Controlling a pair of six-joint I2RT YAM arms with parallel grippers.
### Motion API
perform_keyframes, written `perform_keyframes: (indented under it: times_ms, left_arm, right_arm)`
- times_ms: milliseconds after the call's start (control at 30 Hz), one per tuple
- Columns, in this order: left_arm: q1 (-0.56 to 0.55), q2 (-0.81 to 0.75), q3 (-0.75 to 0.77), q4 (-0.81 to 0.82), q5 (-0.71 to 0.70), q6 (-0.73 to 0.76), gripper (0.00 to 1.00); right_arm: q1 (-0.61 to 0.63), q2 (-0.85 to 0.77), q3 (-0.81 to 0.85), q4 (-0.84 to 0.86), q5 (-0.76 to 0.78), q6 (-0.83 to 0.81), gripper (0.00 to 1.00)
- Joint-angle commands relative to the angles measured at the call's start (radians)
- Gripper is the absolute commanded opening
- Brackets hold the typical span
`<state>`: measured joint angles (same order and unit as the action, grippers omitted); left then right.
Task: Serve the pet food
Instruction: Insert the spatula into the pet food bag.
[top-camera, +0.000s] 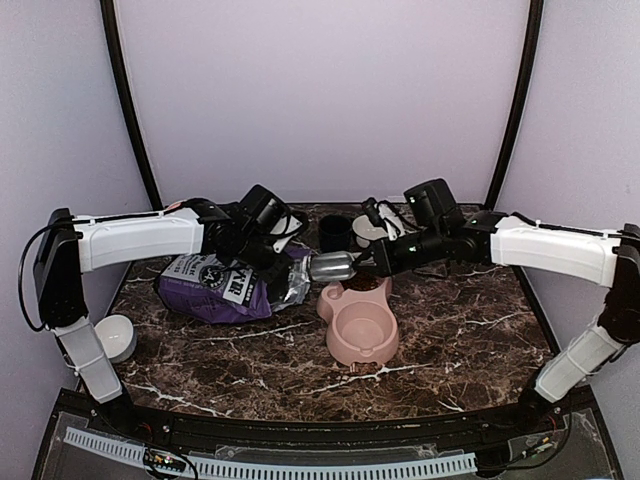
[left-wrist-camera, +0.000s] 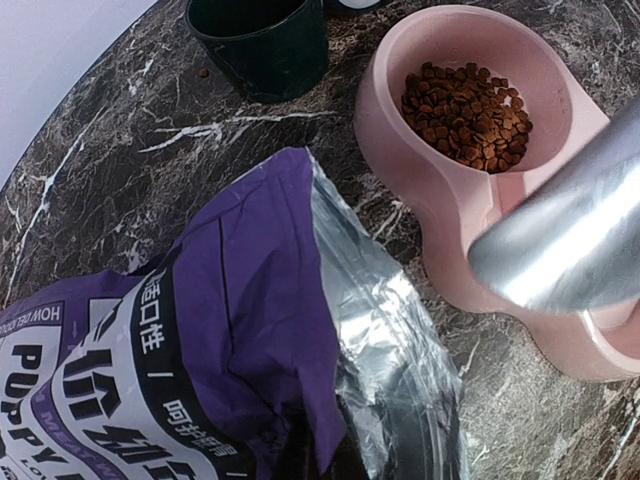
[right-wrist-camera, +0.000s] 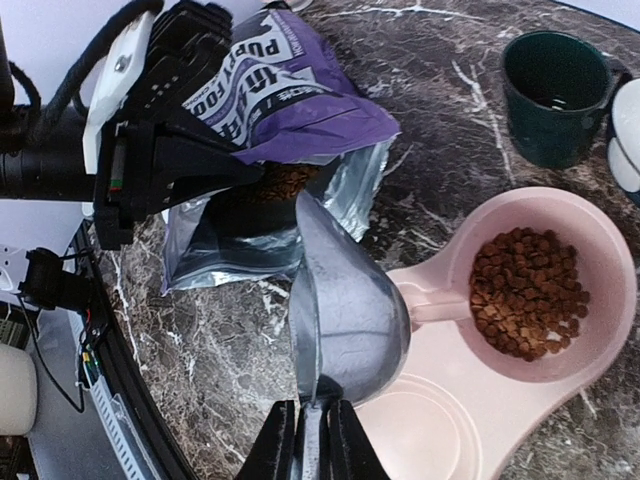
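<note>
The pet food (right-wrist-camera: 525, 290) fills the far round well of the pink double bowl (right-wrist-camera: 600, 370) as a brown heap of pellets, also seen as the pet food (left-wrist-camera: 465, 115). More pellets (right-wrist-camera: 285, 183) show inside the mouth of the purple bag (top-camera: 215, 285), which lies on its side. My left gripper (right-wrist-camera: 245, 172) is shut on the bag's upper lip; its fingertips show at the bottom of its own view. My right gripper (right-wrist-camera: 312, 440) is shut on the handle of a silver scoop (right-wrist-camera: 350, 300). The scoop is turned on its side between bag mouth and bowl, its inside hidden.
A dark green cup (top-camera: 335, 232) and a white container (top-camera: 372, 232) stand behind the bowl at the back of the marble table (top-camera: 450, 340). A white bowl (top-camera: 115, 337) sits by the left arm at the table's left edge. The bowl's near well (top-camera: 360, 330) holds nothing.
</note>
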<state>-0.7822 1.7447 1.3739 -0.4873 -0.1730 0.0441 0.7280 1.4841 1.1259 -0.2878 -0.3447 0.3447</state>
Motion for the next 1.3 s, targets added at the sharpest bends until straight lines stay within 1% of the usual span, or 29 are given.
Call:
perform_keyframes:
  times_ms: [0,100,200,467,833,1267]
  left_arm:
    - [0.018,-0.026,0.028,-0.007,0.020,-0.029,0.00]
    - [0.025,-0.039,0.030,0.000,0.037,-0.039,0.00]
    - [0.034,-0.047,0.033,0.005,0.043,-0.047,0.00]
    - [0.046,-0.063,0.037,0.016,0.084,-0.071,0.00]
    - [0.072,-0.073,0.056,0.016,0.105,-0.093,0.00]
    - [0.085,-0.079,0.090,0.005,0.088,-0.117,0.00]
  right_arm:
    - [0.044,0.042,0.017,0.131,-0.047,0.040,0.00]
    - [0.062,0.072,0.020,0.158,-0.047,0.048,0.00]
    - [0.073,0.100,0.059,0.187,-0.054,0.057,0.00]
    - [0.080,0.196,0.109,0.237,-0.062,0.071,0.00]
    - [0.081,0.301,0.190,0.262,-0.077,0.060,0.00]
    - [0.081,0.482,0.338,0.282,-0.066,0.020,0.00]
